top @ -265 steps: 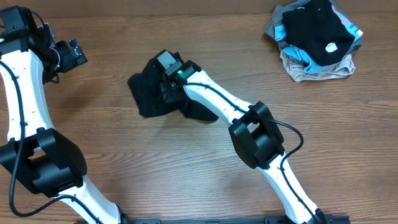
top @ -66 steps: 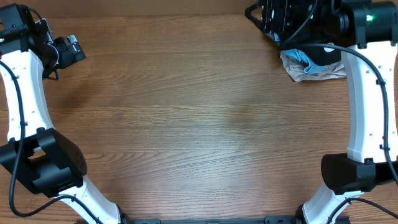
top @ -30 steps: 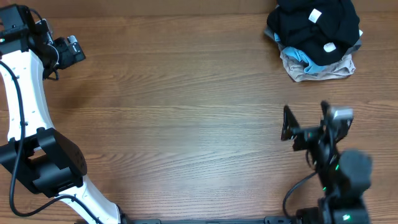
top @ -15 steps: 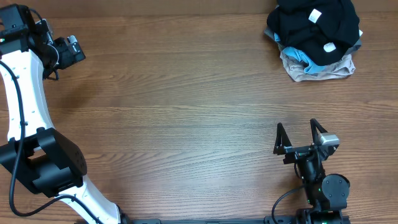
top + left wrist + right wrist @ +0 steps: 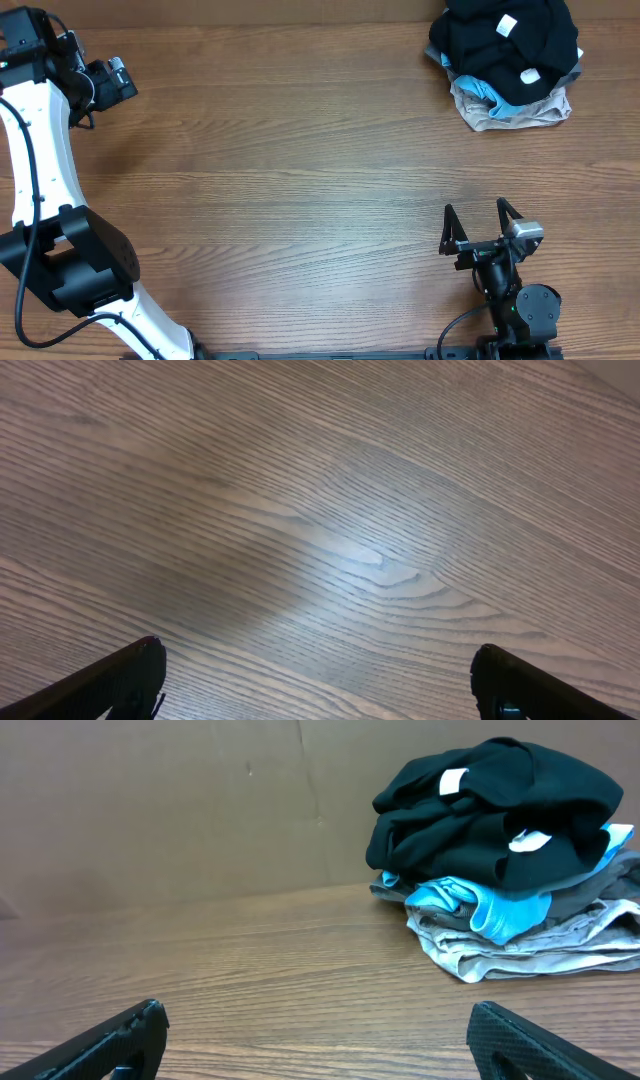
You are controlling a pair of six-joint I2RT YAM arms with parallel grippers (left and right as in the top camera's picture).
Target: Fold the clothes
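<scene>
right gripper (image 5: 475, 212): released, fingers spread wide, holding nothing | clothes pile (image 5: 510, 55): well ahead of that claw, off toward its right finger, not touching; black garment on top, blue and beige beneath | left gripper (image 5: 317, 652): released, fingers wide, over the wooden table (image 5: 300, 200), well apart from the pile

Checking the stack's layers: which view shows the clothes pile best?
Right wrist: the clothes pile appears side-on, its black, blue and beige layers distinct. Overhead shows mostly its black top; left wrist shows only tabletop.
</scene>
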